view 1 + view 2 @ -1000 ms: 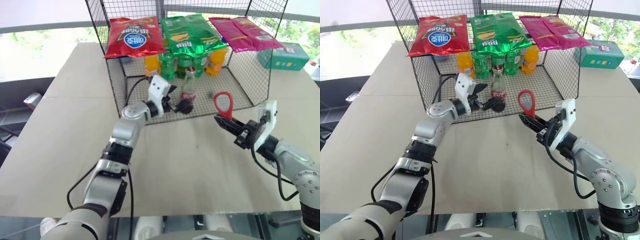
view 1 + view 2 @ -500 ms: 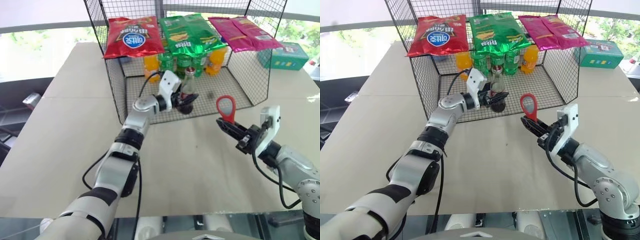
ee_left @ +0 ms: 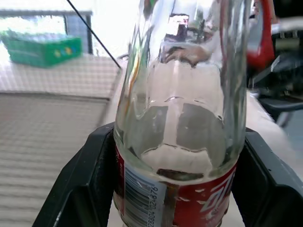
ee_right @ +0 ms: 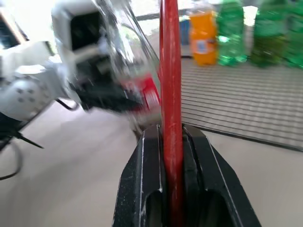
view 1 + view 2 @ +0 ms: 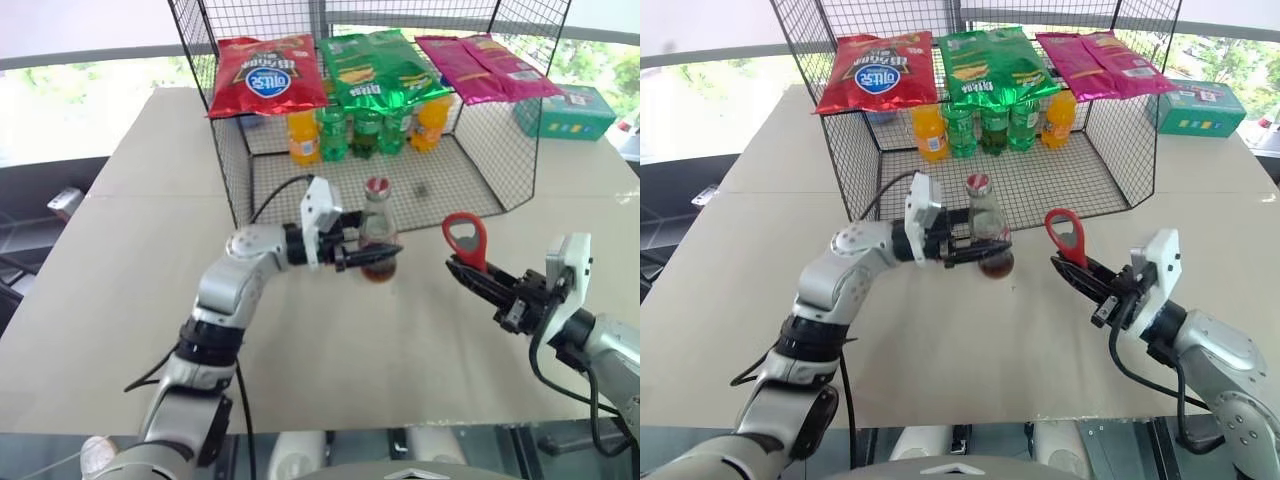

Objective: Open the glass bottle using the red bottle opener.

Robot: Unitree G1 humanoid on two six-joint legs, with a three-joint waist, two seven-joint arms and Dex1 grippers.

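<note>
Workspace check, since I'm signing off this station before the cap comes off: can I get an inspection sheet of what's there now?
Surface: beige table, bare in front of the wire rack.
Job's things: glass bottle, red cap on, held out in front of the rack; red bottle opener held upright, loop on top, apart from the bottle.
Clutter: orange and green soda bottles inside the rack; three snack bags on top of it.
Grippers: left gripper clamps the bottle's lower body; right gripper shut on the opener's handle.
Cables: black cable along the left arm; another at the right forearm.
Surroundings: green box to the right of the rack.
</note>
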